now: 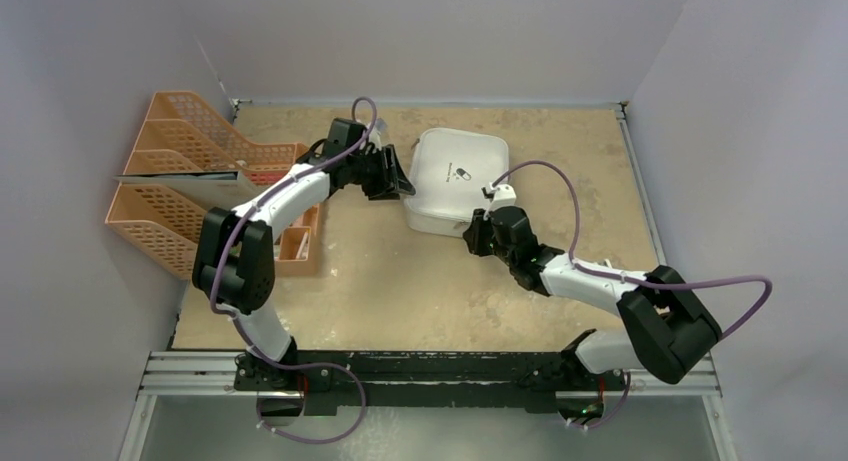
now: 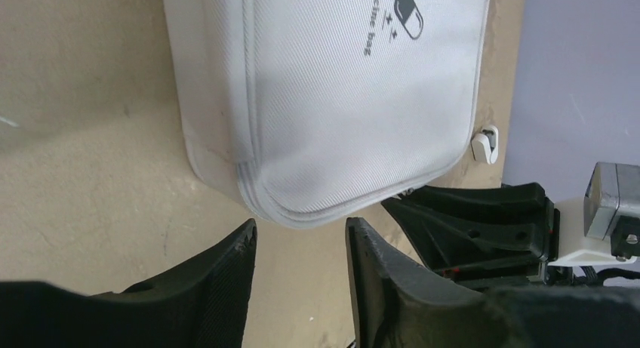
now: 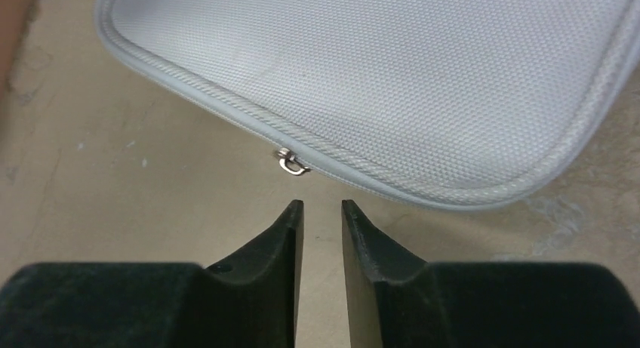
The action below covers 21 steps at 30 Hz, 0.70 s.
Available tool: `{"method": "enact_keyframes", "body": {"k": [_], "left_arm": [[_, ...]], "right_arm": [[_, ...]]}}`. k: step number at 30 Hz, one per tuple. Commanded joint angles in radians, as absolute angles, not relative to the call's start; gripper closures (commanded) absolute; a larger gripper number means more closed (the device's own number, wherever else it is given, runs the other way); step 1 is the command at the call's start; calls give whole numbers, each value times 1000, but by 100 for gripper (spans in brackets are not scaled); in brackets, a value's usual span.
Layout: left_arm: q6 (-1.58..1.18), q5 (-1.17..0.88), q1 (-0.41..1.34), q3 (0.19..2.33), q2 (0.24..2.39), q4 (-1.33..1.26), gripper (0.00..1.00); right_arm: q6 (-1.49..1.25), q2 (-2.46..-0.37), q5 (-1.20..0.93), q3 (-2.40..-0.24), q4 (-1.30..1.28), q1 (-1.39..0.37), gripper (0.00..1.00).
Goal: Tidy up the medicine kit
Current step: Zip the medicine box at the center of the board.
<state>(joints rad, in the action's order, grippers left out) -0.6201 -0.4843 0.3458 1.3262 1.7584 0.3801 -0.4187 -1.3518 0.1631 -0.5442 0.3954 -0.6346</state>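
Two tools parted and empty, left tool [image 2: 300, 231] beside closed medicine kit [image 1: 455, 171], right tool [image 3: 322, 206] near its zip pull [image 3: 290, 163]

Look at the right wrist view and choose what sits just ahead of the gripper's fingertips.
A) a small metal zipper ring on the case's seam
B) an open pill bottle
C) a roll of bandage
A: a metal ring hangs from the closed seam of the medicine kit, just beyond the right gripper, whose jaws stand slightly apart and hold nothing.
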Motion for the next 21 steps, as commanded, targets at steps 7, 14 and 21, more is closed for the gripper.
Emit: {"method": "enact_keyframes", "body": {"k": [7, 14, 21], "left_arm": [[-728, -544, 414, 1192, 1712, 224, 53], [-720, -499, 417, 1169, 1740, 193, 52], [-715, -471, 417, 1158, 1754, 198, 52]], "right_arm": [[-383, -1377, 213, -583, 510, -695, 43], [-315, -1470, 413, -615, 638, -758, 41], [-255, -1572, 599, -660, 759, -812, 47]]}}
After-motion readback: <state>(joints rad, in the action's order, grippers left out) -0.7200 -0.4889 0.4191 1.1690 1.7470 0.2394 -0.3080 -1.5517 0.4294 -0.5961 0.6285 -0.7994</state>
